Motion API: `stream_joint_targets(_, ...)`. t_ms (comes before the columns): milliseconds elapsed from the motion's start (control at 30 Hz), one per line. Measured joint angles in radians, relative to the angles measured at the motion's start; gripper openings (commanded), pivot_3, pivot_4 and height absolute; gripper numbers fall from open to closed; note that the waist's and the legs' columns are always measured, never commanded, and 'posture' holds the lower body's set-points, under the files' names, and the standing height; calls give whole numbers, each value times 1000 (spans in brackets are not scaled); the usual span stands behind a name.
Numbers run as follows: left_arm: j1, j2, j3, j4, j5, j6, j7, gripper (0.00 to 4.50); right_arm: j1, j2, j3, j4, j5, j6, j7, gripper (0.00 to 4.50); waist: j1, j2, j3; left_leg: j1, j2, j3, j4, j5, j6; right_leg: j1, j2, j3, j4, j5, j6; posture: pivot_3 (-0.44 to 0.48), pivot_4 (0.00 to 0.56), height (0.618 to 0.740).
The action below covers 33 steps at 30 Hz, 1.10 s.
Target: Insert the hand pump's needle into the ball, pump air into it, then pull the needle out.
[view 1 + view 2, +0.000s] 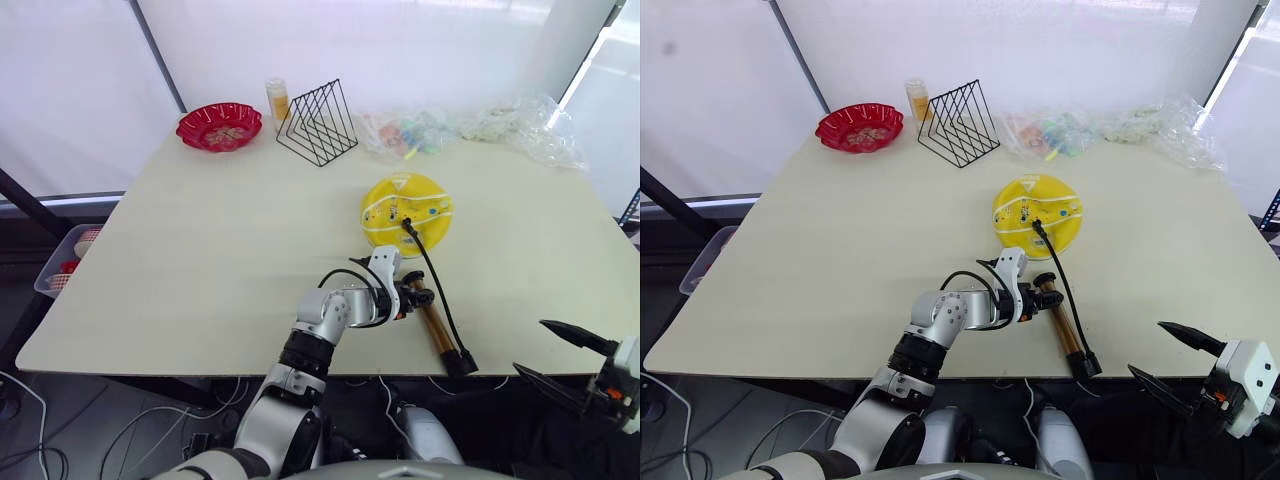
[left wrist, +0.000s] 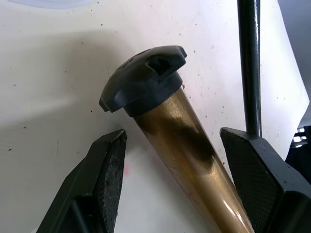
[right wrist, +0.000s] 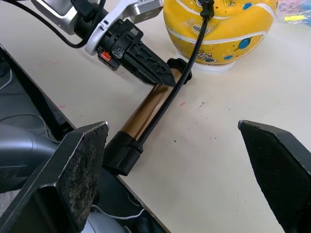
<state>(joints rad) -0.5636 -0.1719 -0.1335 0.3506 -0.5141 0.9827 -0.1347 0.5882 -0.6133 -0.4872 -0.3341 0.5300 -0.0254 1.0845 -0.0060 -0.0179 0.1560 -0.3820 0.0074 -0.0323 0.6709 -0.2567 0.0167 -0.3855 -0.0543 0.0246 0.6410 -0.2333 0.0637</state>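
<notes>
The left gripper (image 1: 412,297) stands open astride the hand pump (image 1: 436,328), one black finger on each side of the gold barrel just below the black T-handle (image 2: 144,78), with neither pad touching the metal. The pump lies flat near the table's (image 1: 200,260) front edge, handle end toward the ball. Just beyond the left gripper sits the yellow ball (image 1: 406,209), and the thin black hose (image 1: 440,295) runs alongside the barrel, on the far side of the gripper, from the pump's base up to the ball's top. Its black fitting meets the ball there, so the needle itself looks already seated, though the pin is too small to make out. The right gripper (image 1: 1170,362) hangs open off the table's front edge, the pump's base cap (image 3: 121,152) ahead of it. The step in hand seems to be taking hold for pumping. It would go best if the left fingers close squarely on the barrel without trapping the hose, and if any pull stays along the barrel so the fitting is not tugged from the ball.
</notes>
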Motion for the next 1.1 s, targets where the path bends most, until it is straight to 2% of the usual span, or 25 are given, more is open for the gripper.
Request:
stream_joint_targets(200,-37,12,-6,61,-30,-33,-1,3299,-8,-2,0,1,8,6,0,4500,0,-1,-1,0,0,0,0,-1,-1,0,0,0,0,0,0,0,150,740)
stream_joint_targets(267,-129,21,-12,145,-33,-37,5,3299,-12,-3,0,2,7,6,0,4500,-1,-2,-1,-1,0,-1,0,-2,-3,-1,0,-1,0,0,0,0,150,740)
stream_joint_targets(400,-181,22,-13,209,-34,-64,12,3299,-13,-3,0,3,6,6,-1,4500,-7,-2,0,-2,0,0,-3,0,1,-1,0,-1,-2,-1,0,0,150,740)
stream_joint_targets(633,-194,22,-25,252,-39,-98,8,3299,-13,-3,0,3,6,5,-1,4500,-4,-2,0,-2,0,0,-2,0,0,-1,-1,-1,-3,0,1,0,150,740)
stream_joint_targets(667,-197,22,-27,257,-39,-100,8,3015,-13,-3,0,3,6,4,-1,4500,-4,-2,0,-2,0,-1,-2,-1,-2,-1,-1,-1,-3,0,1,0,150,740)
stream_joint_targets(700,-197,22,-27,257,-39,-100,8,3015,-13,-3,0,3,6,4,-1,4500,-4,-2,0,-2,0,-1,-2,-2,-3,-1,-1,-1,-3,0,1,0,150,740)
stream_joint_targets(733,-198,22,-30,263,-38,-106,9,2436,-13,-3,0,3,6,4,-2,4500,-4,-2,0,-2,0,-1,-2,-2,-3,-1,-1,-1,-3,-1,1,0,150,740)
stream_joint_targets(800,-199,22,-22,265,-51,-116,6,1868,-14,-3,0,4,5,3,-2,4500,-4,-3,0,-3,0,-2,-3,-2,-3,-1,0,-2,-3,-1,1,0,150,740)
stream_joint_targets(1033,-198,22,-30,253,-61,-110,7,1822,-16,-2,0,4,5,-1,-4,4500,-2,-4,1,-6,0,-3,-4,0,0,-1,0,-4,-7,-1,1,0,150,740)
stream_joint_targets(1100,-198,23,-33,229,-61,-90,11,1822,-15,-2,0,4,4,-1,-4,4500,-2,-4,1,-11,0,-3,-4,0,1,-7,0,-4,-7,-1,1,0,150,740)
